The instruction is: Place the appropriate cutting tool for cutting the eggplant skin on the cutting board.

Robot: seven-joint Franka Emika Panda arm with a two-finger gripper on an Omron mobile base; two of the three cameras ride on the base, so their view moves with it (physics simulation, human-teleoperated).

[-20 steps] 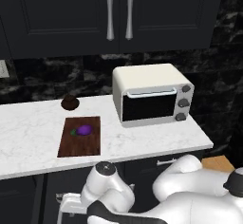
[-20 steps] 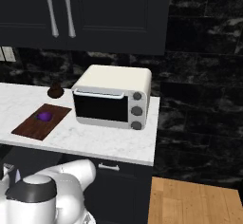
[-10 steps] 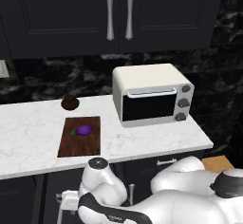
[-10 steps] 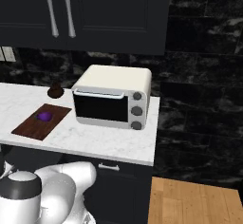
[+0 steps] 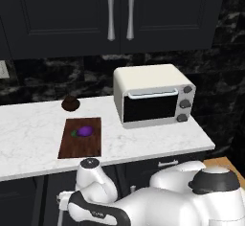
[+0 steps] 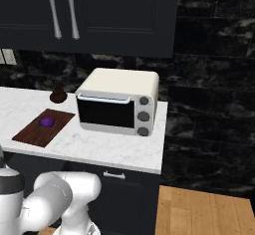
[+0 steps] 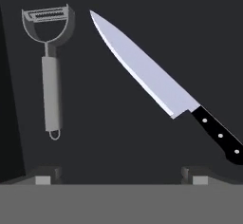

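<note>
In the left base view the arm's white links sit further toward the left of the frame than they did a second ago, folding down below the counter (image 5: 28,139) edge, while the counter scene itself has not shifted; that suggests the base is parked and the hand has been reaching into a dark space under the worktop. Going left to right in the hand view, the cutting tool (image 7: 50,69) lies in the upper left on a flat dark surface, its pale handle running down the frame from its blade head. The black-handled knife (image 7: 161,83) lies well apart from it, slanting from upper centre to the right edge. The gripper (image 7: 121,175) stands spread wide at the bottom, holding nothing, its tips framing the bare patch between the two utensils rather than either one. On the counter in the left base view, the cutting board (image 5: 81,139) lies left of centre with the eggplant (image 5: 84,131) resting on it, a dark brown lump (image 5: 70,103) behind it, and the toaster oven (image 5: 153,96) to the right. The peeler is not yet grasped; I judge the hand must shift toward the left of its view before closing, and the board has room beside the eggplant.
</note>
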